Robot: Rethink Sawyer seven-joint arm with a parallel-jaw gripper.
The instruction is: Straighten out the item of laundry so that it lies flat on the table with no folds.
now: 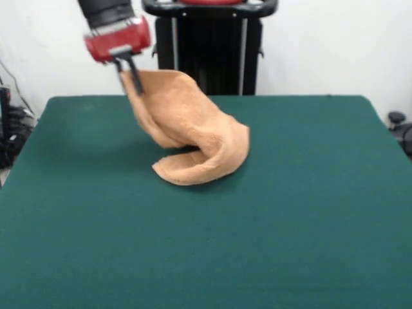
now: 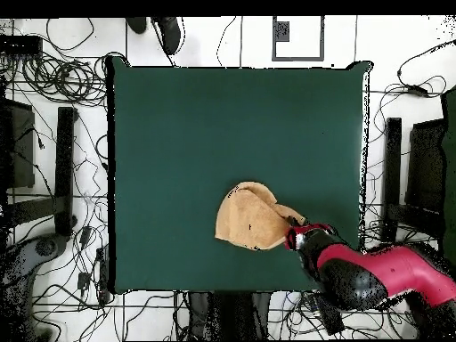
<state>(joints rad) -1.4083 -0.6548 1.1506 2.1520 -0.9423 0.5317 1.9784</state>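
In the front view, going from the left, you see the gripper [image 1: 132,76] at approx. 11 o'clock of the picture, above the far part of the tabletop [image 1: 309,212]. Its dark fingers [image 1: 137,80] are clenched on the upper corner of the towel [image 1: 193,132], so this corner is lifted in the air. From there the cloth hangs down to the right, toward 4 o'clock, and its lower part rests on the green tabletop near the centre, curled over itself in a thick fold. The towel is not flat; approx. half of it is off the surface.

In the overhead view the towel [image 2: 249,216] lies as a bunched shape at approx. 5 o'clock of the tabletop [image 2: 178,134]. The red and black arm [image 2: 374,276] comes in from 4 o'clock, and the gripper [image 2: 292,237] meets the towel's right edge.
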